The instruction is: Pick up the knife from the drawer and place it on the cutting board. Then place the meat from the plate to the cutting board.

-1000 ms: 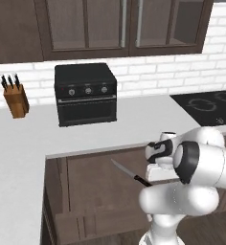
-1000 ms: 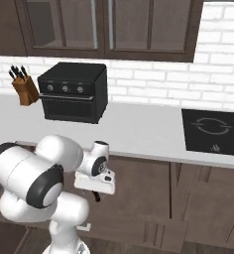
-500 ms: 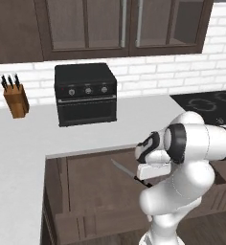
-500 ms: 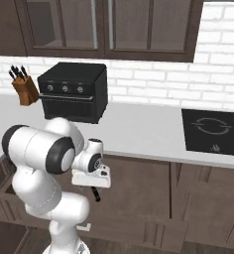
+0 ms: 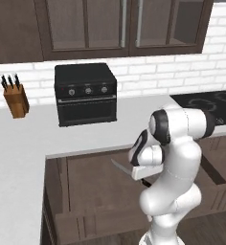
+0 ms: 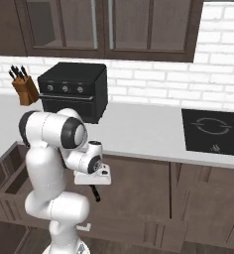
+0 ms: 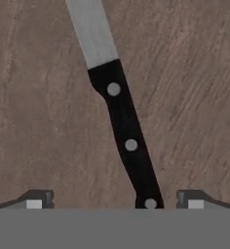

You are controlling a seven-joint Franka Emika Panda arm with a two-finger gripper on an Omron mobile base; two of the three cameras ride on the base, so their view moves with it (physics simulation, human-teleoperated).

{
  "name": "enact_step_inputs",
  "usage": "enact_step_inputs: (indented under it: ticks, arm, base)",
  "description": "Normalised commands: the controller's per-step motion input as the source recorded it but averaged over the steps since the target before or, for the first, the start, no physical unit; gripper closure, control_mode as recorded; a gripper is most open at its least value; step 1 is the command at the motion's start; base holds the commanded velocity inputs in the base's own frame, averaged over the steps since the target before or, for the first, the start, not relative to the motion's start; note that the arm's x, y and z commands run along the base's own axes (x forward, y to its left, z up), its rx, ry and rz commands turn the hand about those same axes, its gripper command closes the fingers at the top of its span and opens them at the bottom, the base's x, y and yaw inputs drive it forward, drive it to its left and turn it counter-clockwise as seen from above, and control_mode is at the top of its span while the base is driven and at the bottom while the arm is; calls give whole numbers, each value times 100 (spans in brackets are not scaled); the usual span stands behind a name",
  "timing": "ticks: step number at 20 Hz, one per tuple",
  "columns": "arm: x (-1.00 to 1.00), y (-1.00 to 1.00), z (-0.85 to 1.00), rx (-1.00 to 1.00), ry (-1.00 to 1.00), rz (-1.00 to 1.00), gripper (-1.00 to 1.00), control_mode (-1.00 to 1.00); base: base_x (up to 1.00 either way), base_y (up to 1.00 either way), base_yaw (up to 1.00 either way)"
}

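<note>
Claw: the claw [image 7: 115, 200] hangs spread wide over the open drawer [image 5: 91, 186], holding nothing; its two fingertips [image 7: 38, 198] stand well apart at the bottom of the hand view.
Knife: the knife [image 7: 118, 116] lies flat on the drawer's wood floor right under the claw. Its black riveted handle runs up between the two tips and the grey blade leads away beyond it. In the left base view the blade [image 5: 120, 167] pokes out from under the hand.
Alignment: the handle sits slanted, with its butt end closer to one tip than the other, so it is not centred in the gap.
Step in hand: by my reading, lining up and lowering to take the handle; nothing has been lifted yet.
Risk, off-centre grip: if the claw shuts as it stands, one tip would likely meet the handle first and swing the knife round on the smooth wood.
Risk, depth: the handle is thin and flat on the floor; stopping too high could pinch air, going too low could jam the tips into the drawer.
Risk, balance: a hold near the butt may let the long blade droop.
Desk: the grey desk [image 6: 139, 129] sits above and beyond the claw, carrying an oven [image 5: 85, 93] and a knife block [image 5: 15, 98].
</note>
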Motion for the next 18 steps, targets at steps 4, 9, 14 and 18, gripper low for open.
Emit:
enact_step_inputs:
  ticks: [4, 9, 14, 18]
  arm:
    - [53, 0, -40, 0, 0, 2, -100, -100]
    - [32, 0, -46, 0, 0, 3, -100, -100]
    - [8, 0, -45, 0, -1, 4, -100, -100]
    - [-30, 0, -45, 0, -3, 6, -100, -100]
  base:
    - [0, 0, 0]
    - [0, 0, 0]
    - [0, 0, 0]
    - [0, 0, 0]
